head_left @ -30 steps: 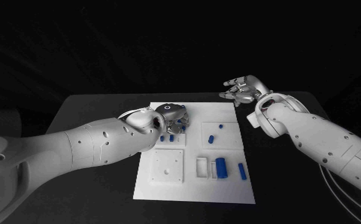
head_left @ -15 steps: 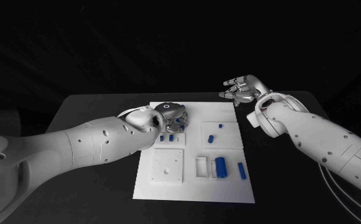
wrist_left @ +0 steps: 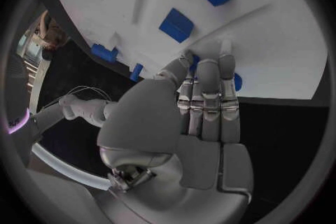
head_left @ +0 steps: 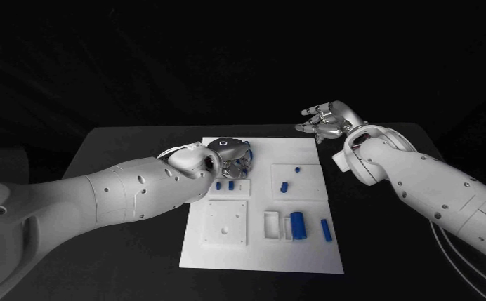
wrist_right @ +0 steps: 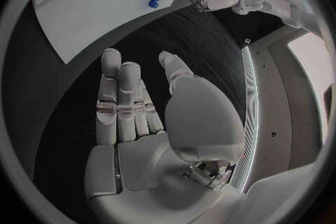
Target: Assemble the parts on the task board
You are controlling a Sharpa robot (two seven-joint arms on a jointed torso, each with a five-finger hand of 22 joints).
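The silver left hand [wrist_left: 199, 117] pressed closed fingertips [wrist_left: 210, 61] around a small blue plastic part [wrist_left: 237, 82] on the white task board [head_left: 304, 245]. Light, rigid and likely slippery, it wants pinching by its sides. The right hand [wrist_right: 140, 117] hovered open, empty.

I see a dim scene: the room behind the black table [head_left: 132, 175] is lost in darkness, while the white task board [head_left: 304, 245] and arms stand out brightly. My wrist views bend straight edges and darken toward the rim; the nearest fingers [wrist_left: 209, 101] look soft.
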